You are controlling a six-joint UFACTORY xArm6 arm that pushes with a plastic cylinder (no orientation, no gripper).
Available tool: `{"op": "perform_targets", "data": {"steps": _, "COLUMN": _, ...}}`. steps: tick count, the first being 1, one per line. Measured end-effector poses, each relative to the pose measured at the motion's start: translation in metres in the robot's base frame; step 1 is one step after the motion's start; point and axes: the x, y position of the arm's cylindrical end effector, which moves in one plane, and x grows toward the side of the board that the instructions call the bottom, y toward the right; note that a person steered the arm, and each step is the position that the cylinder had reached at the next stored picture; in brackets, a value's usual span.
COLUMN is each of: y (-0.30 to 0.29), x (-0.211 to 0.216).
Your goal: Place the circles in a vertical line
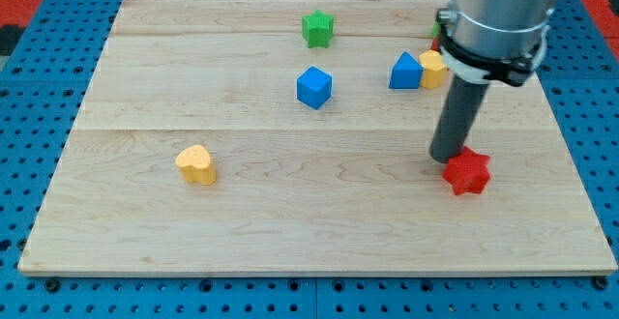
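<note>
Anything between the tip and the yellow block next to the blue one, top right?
Nothing visible. My tip touches the red star, which lies on its far side from the yellow block; the blue block sits left of that one.

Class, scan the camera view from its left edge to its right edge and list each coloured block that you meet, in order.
Yellow heart block → blue cube → green star block → blue block → yellow block → red star block, with my tip touching its left.

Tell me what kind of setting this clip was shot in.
Likely a robotics lab bench: a wooden board lies on a blue perforated table, small blocks like the red star and blue cube are scattered on it, and my tip touches the star.
</note>
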Motion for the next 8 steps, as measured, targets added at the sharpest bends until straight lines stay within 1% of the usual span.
{"op": "perform_targets", "data": {"steps": 1, "y": 0.007, "x": -0.007}}
{"op": "perform_targets", "data": {"steps": 2, "y": 0.027, "x": -0.006}}
{"op": "perform_targets", "data": {"steps": 3, "y": 0.020, "x": 0.014}}
{"op": "perform_targets", "data": {"steps": 4, "y": 0.034, "x": -0.023}}
{"op": "perform_targets", "data": {"steps": 5, "y": 0.077, "x": -0.111}}
{"op": "perform_targets", "data": {"steps": 6, "y": 0.101, "x": -0.190}}
{"op": "perform_targets", "data": {"steps": 7, "y": 0.077, "x": -0.238}}
{"op": "perform_targets", "data": {"steps": 8, "y": 0.045, "x": -0.244}}
